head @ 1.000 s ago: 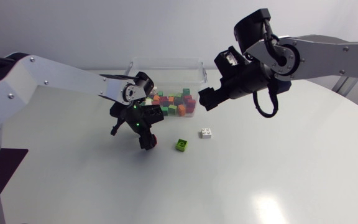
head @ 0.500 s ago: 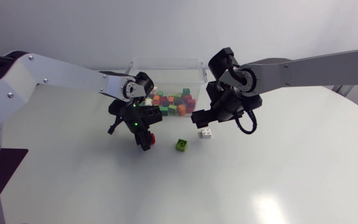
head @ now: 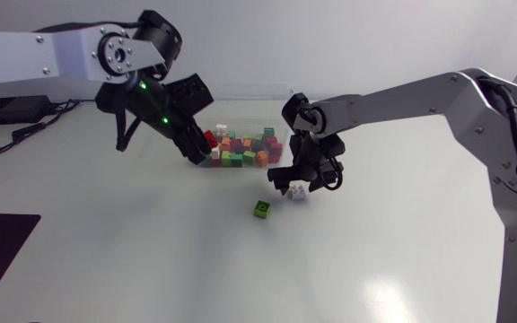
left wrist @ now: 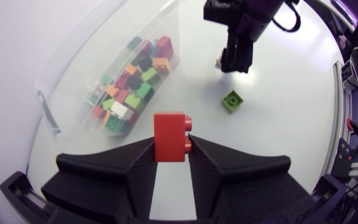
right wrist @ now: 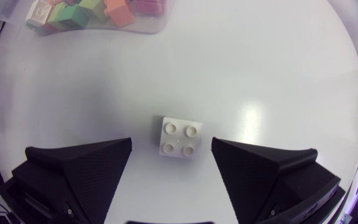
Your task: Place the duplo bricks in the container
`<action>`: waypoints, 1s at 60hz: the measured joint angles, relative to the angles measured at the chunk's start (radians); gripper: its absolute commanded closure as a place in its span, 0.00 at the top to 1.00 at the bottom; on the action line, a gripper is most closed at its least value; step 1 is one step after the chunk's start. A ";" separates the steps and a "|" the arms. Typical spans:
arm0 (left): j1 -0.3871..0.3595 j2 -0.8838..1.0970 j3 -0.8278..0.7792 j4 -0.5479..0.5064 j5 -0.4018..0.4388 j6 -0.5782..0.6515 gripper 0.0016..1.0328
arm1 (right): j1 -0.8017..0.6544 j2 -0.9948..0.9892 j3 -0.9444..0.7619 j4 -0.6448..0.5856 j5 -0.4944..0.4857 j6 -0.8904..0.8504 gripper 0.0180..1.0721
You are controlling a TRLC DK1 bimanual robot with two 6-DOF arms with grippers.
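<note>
The white brick [right wrist: 179, 138] sat flat on the desk [right wrist: 278, 74], studs up, directly under the right end effector [right wrist: 171, 146]. The two wedge fingers were spread to either side of it, with bare desk showing in both gaps, so nothing was gripped yet. The brick looked square with four studs and had no long axis to line up with, so a straight descent and squeeze would probably do.

The left end effector [left wrist: 171, 149] was clamped on a red brick [left wrist: 171, 135], a glossy hard block with round studs on its side. It was held up off the desk near one end of the container [left wrist: 48, 106], which lay ahead of the fingers.

The container was a clear, thin-walled tub holding a jumble of coloured bricks. A green brick [head: 261, 208] lay loose on the smooth white desk just beside the white one, nearer the right arm than the left.
</note>
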 measured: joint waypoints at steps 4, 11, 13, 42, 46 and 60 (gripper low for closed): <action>0.016 -0.016 0.034 0.008 0.023 -0.031 0.22 | 0.000 0.011 0.006 -0.003 0.012 0.012 0.80; 0.043 -0.038 0.058 0.090 0.042 -0.095 0.22 | 0.000 0.021 0.016 -0.003 0.031 0.026 0.66; 0.051 -0.042 0.060 0.114 0.053 -0.114 0.22 | 0.000 0.023 0.019 -0.003 0.035 0.026 0.62; 0.103 0.011 0.103 0.379 0.076 -0.341 0.24 | -0.014 0.018 0.013 0.012 0.048 0.025 0.22; 0.103 0.045 0.114 0.397 0.076 -0.360 0.24 | -0.021 -0.010 -0.011 0.011 0.049 0.019 0.22; 0.103 0.148 0.167 0.450 0.074 -0.423 0.43 | -0.023 -0.193 -0.015 -0.008 0.051 0.002 0.22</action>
